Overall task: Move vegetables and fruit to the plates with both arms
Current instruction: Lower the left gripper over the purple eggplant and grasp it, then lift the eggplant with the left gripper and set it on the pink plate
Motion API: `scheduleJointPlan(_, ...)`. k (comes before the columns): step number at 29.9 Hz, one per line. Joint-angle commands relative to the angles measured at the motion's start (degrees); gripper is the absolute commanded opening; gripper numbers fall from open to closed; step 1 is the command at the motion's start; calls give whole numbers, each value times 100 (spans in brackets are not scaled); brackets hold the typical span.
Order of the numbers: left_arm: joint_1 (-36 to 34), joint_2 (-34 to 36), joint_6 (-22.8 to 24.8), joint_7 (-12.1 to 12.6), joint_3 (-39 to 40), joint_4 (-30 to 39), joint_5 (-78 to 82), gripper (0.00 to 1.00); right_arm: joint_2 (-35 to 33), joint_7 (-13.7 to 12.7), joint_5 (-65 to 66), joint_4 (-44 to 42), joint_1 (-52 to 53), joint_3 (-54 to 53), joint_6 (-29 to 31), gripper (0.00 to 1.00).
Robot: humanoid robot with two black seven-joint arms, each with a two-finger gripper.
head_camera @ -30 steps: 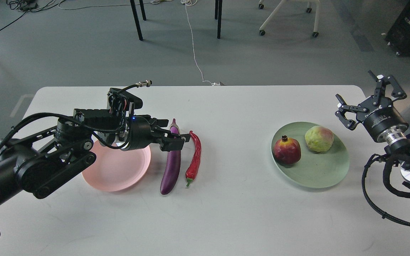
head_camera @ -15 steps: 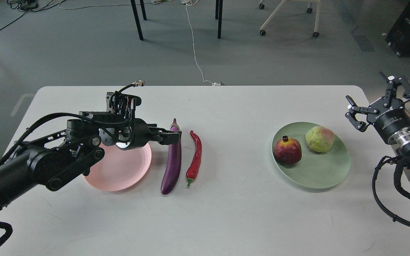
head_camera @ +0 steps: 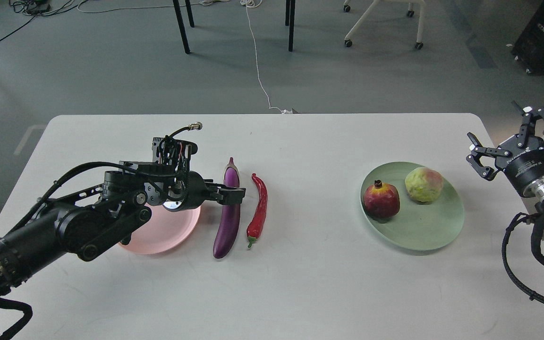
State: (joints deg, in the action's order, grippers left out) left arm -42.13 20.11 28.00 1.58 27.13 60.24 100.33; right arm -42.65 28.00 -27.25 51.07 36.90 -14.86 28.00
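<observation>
Eggplant (head_camera: 228,218) lies lengthwise on the white table (head_camera: 300,283), purple and glossy, its stem end pointing away from the robot, and the left gripper (head_camera: 232,194) is right on its upper part. The dark fingers sit across the eggplant near its top, but whether they have closed on it I cannot tell. Just beside it, on the right and not touching, lies the red chili pepper (head_camera: 259,211), curved, green tip toward the robot. To the eggplant's left sits the pink plate (head_camera: 158,236), bare where it shows and partly hidden under the left arm.

Well across the table, the green plate (head_camera: 430,233) holds both fruits: the pomegranate (head_camera: 381,200) on its left side, and the yellow-green ball (head_camera: 423,184) at the back, close together. Out past the table's right edge the right gripper (head_camera: 513,133) hangs in the air, fingers spread wide, holding nothing.
</observation>
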Motion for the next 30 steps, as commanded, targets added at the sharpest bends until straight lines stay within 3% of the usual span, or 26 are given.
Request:
scheduleJointPlan(1, 11, -7, 0, 44, -5, -39, 4, 95, -6, 0, 0, 0, -7, 0, 0, 98)
scheduleJointPlan(4, 73, -42, 0, 105, -40, -39, -22, 93, -6, 0, 0, 0, -16, 0, 0, 98)
scheduleJointPlan(7, 91, -86, 0, 132, -120, -39, -119, 83, -15, 0, 9, 0, -7, 0, 0, 98)
scheduleJointPlan(10, 99, -113, 0, 150, -129, -39, -268, 67, -33, 0, 9, 9, -7, 0, 0, 98)
scheduleJointPlan(13, 99, -113, 0, 290, -129, -39, -339, 37, -41, 0, 9, 9, -7, 0, 0, 98)
scheduleJointPlan(14, 99, -113, 0, 377, -129, -39, -374, 33, -41, 0, 9, 9, -7, 0, 0, 98)
scheduleJointPlan(24, -67, 45, 0, 554, -15, 206, -1278, 27, -77, 0, 9, 0, -16, 0, 0, 98)
scheduleJointPlan(30, -647, 774, 0, 642, -41, 646, -2175, 28, -77, 0, 9, 9, -7, 9, 0, 98)
